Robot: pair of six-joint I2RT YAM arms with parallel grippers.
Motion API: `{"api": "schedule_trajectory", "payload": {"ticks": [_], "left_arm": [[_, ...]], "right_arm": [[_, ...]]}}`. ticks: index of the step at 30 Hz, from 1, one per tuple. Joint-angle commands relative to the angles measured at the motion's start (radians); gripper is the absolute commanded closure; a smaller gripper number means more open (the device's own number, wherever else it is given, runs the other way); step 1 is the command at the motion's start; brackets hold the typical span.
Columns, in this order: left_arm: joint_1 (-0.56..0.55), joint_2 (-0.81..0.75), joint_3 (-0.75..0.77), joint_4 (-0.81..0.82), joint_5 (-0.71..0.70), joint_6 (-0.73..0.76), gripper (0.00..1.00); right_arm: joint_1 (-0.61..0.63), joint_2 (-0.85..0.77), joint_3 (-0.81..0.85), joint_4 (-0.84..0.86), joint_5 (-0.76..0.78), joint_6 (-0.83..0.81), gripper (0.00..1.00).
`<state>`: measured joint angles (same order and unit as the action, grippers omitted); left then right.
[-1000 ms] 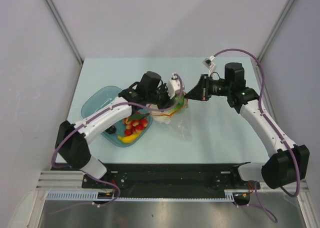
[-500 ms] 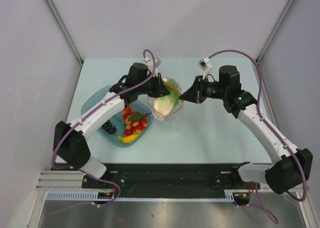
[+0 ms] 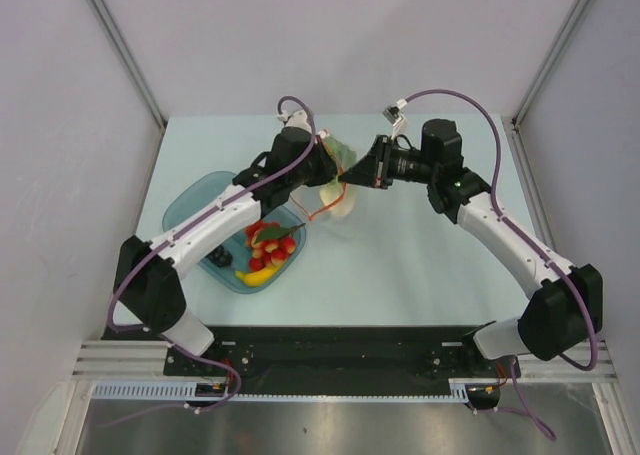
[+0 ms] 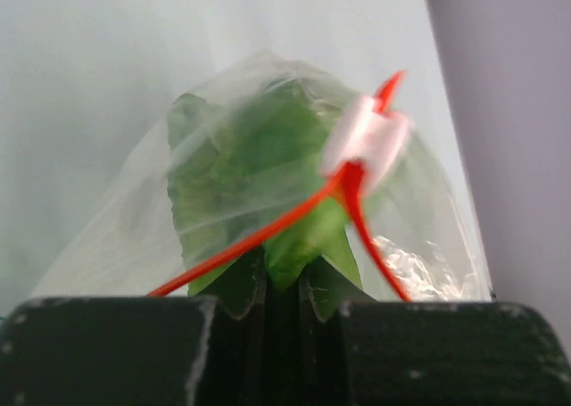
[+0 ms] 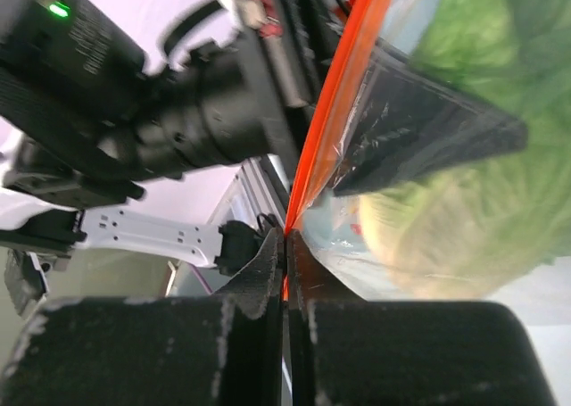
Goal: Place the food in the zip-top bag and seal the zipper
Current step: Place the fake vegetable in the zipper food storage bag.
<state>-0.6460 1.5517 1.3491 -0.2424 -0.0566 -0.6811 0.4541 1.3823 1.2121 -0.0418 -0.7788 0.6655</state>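
The clear zip-top bag (image 3: 338,203) hangs in the air between both grippers at the table's middle back. The pale green cabbage (image 3: 340,155) is inside it, seen large in the left wrist view (image 4: 268,165). My left gripper (image 3: 328,167) is starting to open around a cabbage leaf (image 4: 285,277), its fingers reaching into the bag's mouth. My right gripper (image 3: 348,175) is shut on the red-orange zipper strip (image 5: 335,111) at the bag's edge (image 5: 287,241). The red berry cluster (image 3: 272,240), dark grapes (image 3: 219,259) and yellow banana (image 3: 256,274) lie in the bowl. I cannot pick out the pepper.
The translucent teal bowl (image 3: 190,203) sits at the left of the table, under the left forearm. A white slider tab (image 4: 366,138) sits on the zipper. Pale walls stand on three sides.
The left gripper carried the cabbage into the bag. Both grippers then moved toward the back and upward, lifting the bag with the cabbage off the table.
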Motion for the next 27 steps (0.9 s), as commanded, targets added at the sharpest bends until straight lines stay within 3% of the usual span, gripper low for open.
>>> {"api": "schedule_trajectory", "payload": {"ticks": [1, 4, 7, 10, 11, 12, 14, 18, 23, 26, 27], "left_arm": [[-0.003, 0.034, 0.044, 0.000, -0.123, 0.037, 0.87], [-0.004, 0.024, -0.004, 0.012, -0.117, 0.110, 0.84], [-0.004, 0.013, -0.008, -0.003, -0.037, 0.217, 0.76], [-0.003, -0.019, 0.010, -0.020, 0.053, 0.285, 0.46], [-0.003, -0.037, 0.012, -0.017, 0.089, 0.298, 0.26], [-0.003, -0.068, 0.022, -0.018, 0.110, 0.317, 0.15], [-0.001, -0.096, 0.041, -0.047, 0.143, 0.359, 0.00], [0.019, -0.183, 0.082, -0.095, 0.248, 0.449, 0.01], [0.060, -0.265, 0.085, -0.095, 0.564, 0.552, 0.01], [0.071, -0.306, 0.078, -0.164, 0.606, 0.668, 0.02], [0.083, -0.314, 0.067, -0.191, 0.695, 0.722, 0.02]], "right_arm": [[-0.032, 0.015, 0.081, 0.126, -0.040, 0.115, 1.00], [-0.087, 0.020, 0.115, 0.125, -0.034, 0.140, 1.00], [-0.112, 0.020, 0.119, 0.122, -0.040, 0.131, 1.00], [-0.114, 0.006, 0.078, 0.108, -0.050, 0.117, 1.00], [-0.115, 0.000, 0.066, 0.105, -0.050, 0.106, 1.00], [-0.114, -0.006, 0.041, 0.099, -0.051, 0.100, 1.00], [-0.129, -0.017, 0.026, 0.076, -0.057, 0.088, 1.00], [-0.182, -0.028, -0.008, 0.048, -0.094, 0.072, 1.00], [-0.239, -0.040, -0.031, 0.016, -0.142, 0.068, 1.00], [-0.246, -0.054, -0.037, 0.007, -0.148, 0.054, 1.00], [-0.246, -0.061, -0.040, 0.002, -0.149, 0.052, 1.00]]}}
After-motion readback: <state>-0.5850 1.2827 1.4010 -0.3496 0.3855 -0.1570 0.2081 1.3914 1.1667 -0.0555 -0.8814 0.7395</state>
